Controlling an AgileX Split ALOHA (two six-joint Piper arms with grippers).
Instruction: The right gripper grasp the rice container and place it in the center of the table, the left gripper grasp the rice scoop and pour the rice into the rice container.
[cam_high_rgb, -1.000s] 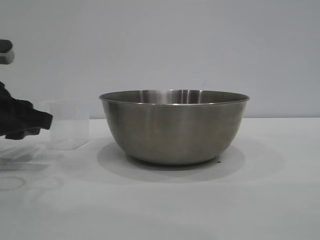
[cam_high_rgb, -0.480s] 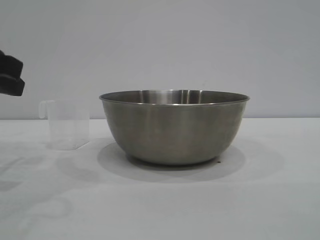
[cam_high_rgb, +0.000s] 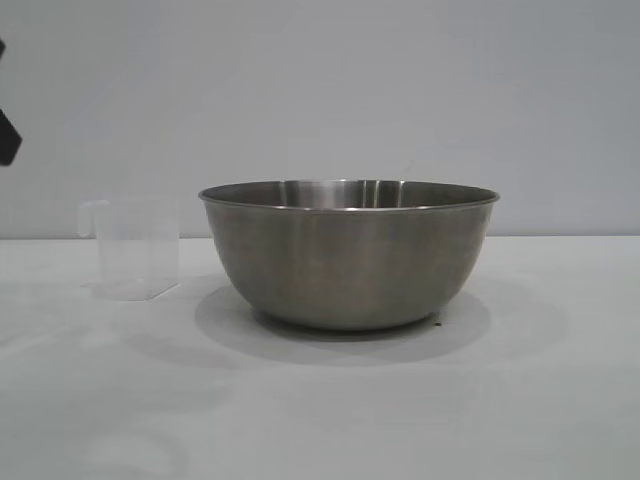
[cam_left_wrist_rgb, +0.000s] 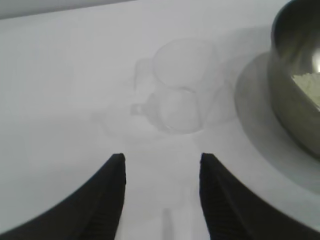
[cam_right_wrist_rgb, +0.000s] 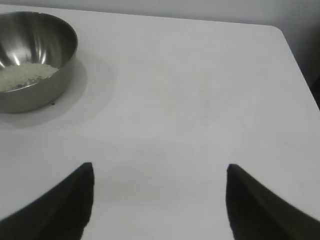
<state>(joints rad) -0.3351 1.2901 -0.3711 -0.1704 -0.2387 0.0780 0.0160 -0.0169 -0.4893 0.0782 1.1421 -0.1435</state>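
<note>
Steel rice container mid-desk, rice inside; empty rice scoop upright beside. Left end effector released, gripping nothing; right end effector spread wide, idle.

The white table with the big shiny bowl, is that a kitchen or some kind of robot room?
Probably a robot test room, not a kitchen. The table is plain white against a bare wall, holding only a steel bowl and a clear plastic cup, with black gripper fingers in view.
</note>
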